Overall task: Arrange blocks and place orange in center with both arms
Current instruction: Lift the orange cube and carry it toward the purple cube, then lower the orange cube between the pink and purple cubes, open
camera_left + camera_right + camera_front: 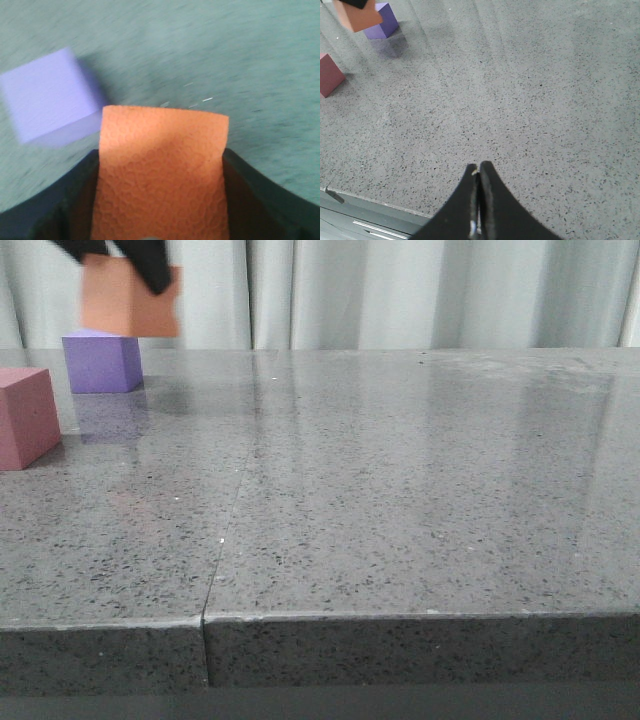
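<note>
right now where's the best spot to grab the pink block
Grip the pink block across two opposite upright faces, coming straight down from above. It sits flat and square on the table, top bare, standing apart from the purple block, so fingers should fit down either side.

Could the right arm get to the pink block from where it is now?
Probably yes: bare table lies between the shut right gripper and the pink block, though it sits far across.
</note>
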`<action>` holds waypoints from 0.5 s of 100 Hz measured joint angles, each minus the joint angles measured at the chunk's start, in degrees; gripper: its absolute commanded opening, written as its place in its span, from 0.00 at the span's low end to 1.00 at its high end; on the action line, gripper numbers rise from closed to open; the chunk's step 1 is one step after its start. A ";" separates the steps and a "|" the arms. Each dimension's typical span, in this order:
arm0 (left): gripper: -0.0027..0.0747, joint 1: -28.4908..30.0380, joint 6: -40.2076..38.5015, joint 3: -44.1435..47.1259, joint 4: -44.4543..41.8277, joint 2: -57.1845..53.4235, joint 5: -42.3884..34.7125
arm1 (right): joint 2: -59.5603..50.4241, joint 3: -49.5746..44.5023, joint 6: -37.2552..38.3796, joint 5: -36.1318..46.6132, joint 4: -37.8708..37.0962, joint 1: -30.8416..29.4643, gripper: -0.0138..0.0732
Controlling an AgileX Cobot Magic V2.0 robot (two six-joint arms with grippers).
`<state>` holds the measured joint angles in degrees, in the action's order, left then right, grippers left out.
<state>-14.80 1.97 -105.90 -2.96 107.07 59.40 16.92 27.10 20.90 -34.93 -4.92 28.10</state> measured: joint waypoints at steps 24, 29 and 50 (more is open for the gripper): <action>0.33 0.91 -11.75 1.48 -6.91 -0.12 1.53 | 0.00 0.00 0.00 0.00 0.00 0.00 0.08; 0.33 0.91 -13.85 2.29 -7.97 -0.12 1.53 | 0.00 0.00 0.00 0.00 0.00 0.00 0.08; 0.33 0.91 -22.44 6.60 -13.35 -0.12 -1.92 | 0.00 0.00 0.00 0.00 0.00 0.00 0.08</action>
<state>-13.88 -20.47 -99.30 -16.31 106.96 57.48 16.92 27.10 20.90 -34.93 -4.92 28.10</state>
